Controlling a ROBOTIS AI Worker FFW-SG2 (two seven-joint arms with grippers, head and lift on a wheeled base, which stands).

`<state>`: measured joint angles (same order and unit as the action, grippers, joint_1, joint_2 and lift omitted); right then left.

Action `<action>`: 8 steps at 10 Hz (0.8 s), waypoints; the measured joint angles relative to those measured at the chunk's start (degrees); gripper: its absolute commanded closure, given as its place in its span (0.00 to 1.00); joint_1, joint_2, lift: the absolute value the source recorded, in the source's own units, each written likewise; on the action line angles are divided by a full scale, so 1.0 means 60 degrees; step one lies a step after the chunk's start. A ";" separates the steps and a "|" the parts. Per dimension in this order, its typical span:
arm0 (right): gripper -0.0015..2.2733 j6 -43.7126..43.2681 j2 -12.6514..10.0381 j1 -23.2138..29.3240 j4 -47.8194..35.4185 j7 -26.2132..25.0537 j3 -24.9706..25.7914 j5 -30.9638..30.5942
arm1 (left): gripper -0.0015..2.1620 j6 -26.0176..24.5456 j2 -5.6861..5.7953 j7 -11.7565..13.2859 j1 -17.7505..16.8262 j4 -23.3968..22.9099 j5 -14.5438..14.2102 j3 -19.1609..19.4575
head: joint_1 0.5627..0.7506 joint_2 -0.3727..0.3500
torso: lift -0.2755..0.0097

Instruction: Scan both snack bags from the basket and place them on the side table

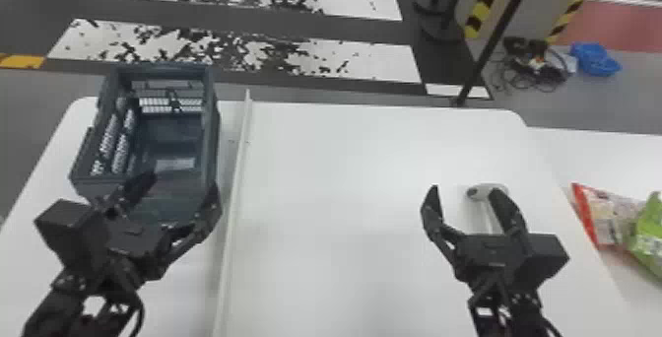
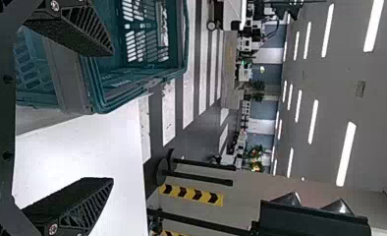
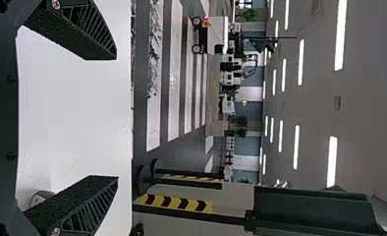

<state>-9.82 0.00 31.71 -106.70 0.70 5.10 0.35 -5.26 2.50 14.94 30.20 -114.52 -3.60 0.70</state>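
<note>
In the head view my left gripper (image 1: 180, 188) stands open at the near end of the dark basket (image 1: 212, 129), whose visible interior holds no bag. The left wrist view shows that gripper (image 2: 110, 115) with its fingers wide apart, the basket (image 2: 118, 93) beyond one of them. My right gripper (image 1: 468, 198) is open over the right part of the white table, near the scanner (image 1: 492, 193); its fingers in the right wrist view (image 3: 117, 118) have nothing between them. Two snack bags, one red and white (image 1: 608, 213) and one green (image 1: 650, 237), lie on the side table (image 1: 591, 149), touching or overlapping.
A pale raised strip (image 1: 236, 163) runs along the white table (image 1: 345, 173) between the basket and the right arm. Past the far edge stand a dark post (image 1: 492, 45) and striped barriers (image 1: 487, 1); a blue item (image 1: 594, 60) and cables lie on the floor.
</note>
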 measured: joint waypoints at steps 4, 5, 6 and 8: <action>0.03 0.0037 0.0000 0.0030 0.0000 0.0000 -0.0069 0.0066 | 0.04 0.0031 -0.0094 -0.0163 0.0105 -0.0072 0.0029 -0.0008 | 0.70 0.35 | 0.70; 0.03 0.0024 0.0000 0.0044 0.0000 0.0008 -0.0097 0.0148 | 0.04 0.0031 -0.0133 -0.0199 0.0138 -0.0107 0.0029 -0.0003 | 0.70 0.35 | 0.70; 0.03 0.0018 0.0000 0.0057 0.0000 0.0024 -0.0145 0.0218 | 0.04 0.0031 -0.0168 -0.0207 0.0189 -0.0154 0.0029 -0.0001 | 0.70 0.36 | 0.70; 0.03 -0.0007 0.0000 0.0061 0.0000 0.0088 -0.0242 0.0261 | 0.04 0.0033 -0.0220 -0.0191 0.0272 -0.0215 0.0029 0.0009 | 0.70 0.37 | 0.70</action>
<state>-9.86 0.00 32.08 -106.70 1.23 3.65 1.92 -5.06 1.18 13.80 31.83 -115.81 -3.43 0.76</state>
